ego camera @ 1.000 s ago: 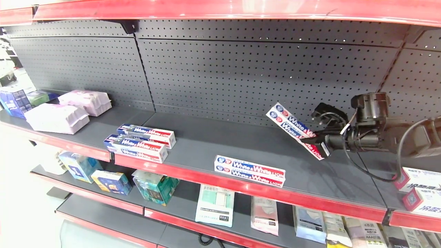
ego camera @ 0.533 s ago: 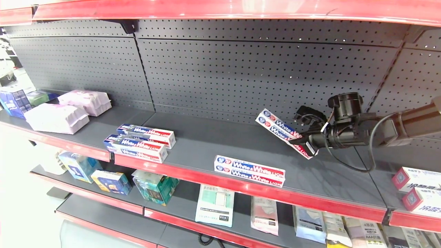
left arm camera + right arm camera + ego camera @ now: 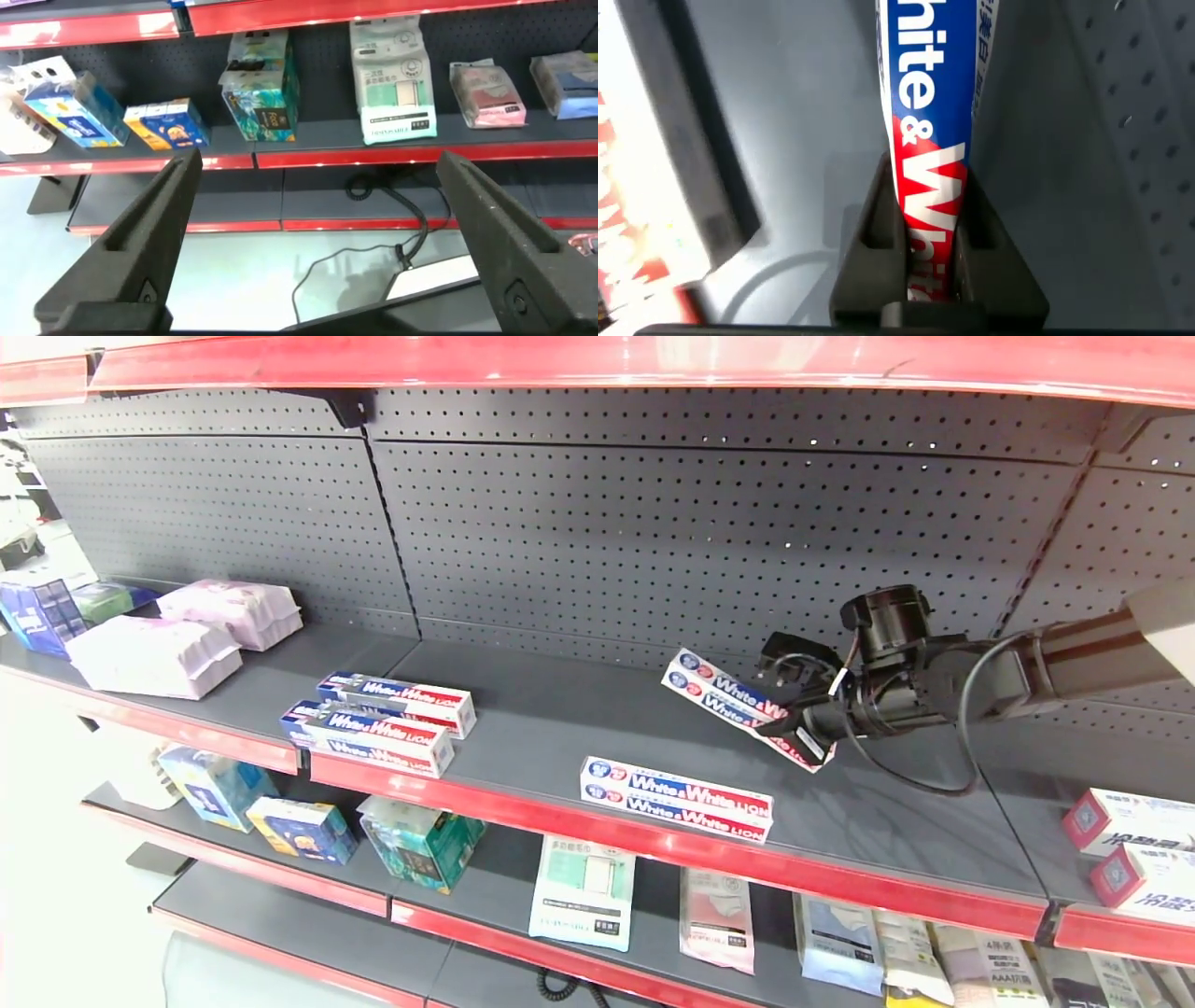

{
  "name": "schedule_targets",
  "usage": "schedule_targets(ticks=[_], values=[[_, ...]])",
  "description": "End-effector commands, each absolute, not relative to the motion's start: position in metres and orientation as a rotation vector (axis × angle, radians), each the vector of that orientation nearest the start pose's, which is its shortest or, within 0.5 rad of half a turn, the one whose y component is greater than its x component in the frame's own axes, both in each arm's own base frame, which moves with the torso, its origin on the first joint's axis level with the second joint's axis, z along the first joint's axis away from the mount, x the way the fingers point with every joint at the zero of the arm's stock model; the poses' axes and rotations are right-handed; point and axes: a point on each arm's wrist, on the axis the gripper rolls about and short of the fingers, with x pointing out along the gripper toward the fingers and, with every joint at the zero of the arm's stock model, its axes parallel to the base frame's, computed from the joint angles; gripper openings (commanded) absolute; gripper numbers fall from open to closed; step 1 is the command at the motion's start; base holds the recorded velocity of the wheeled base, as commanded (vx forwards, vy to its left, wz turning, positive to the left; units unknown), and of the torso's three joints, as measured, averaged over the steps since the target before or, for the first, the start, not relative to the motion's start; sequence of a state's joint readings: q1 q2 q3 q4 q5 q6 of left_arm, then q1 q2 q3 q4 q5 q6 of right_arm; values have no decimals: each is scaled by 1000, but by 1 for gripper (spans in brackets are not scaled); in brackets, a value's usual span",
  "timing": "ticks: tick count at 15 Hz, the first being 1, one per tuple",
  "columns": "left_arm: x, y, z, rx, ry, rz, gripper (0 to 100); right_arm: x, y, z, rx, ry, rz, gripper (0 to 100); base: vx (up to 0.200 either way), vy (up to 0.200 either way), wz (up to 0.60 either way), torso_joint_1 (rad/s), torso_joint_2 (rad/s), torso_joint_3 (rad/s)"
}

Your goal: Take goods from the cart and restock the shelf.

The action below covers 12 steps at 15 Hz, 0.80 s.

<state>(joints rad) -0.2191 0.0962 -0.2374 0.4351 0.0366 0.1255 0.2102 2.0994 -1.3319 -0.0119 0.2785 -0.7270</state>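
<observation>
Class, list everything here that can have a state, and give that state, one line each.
right end effector: shut on held toothpaste box
held toothpaste box: gripped at one end, tilted
left end effector: open, empty
front toothpaste box: lying flat on shelf

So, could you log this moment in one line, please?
right tool: shut on toothpaste box | box: tilted over shelf | left tool: open
</observation>
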Motion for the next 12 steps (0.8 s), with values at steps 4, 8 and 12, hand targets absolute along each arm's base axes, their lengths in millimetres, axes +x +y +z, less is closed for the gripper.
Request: schedule_targets(ticks=[4,8,12], values=[[-37,9,99,163,286,-197,100,406,106,107,-710,555,760,0,0,0,0,0,0,0],[-36,9,98,162,286,-196,100,413,107,111,-799,526,722,0,0,0,0,0,0,0],[-37,9,99,162,284,-196,100,418,108,113,-884,498,712,0,0,0,0,0,0,0]])
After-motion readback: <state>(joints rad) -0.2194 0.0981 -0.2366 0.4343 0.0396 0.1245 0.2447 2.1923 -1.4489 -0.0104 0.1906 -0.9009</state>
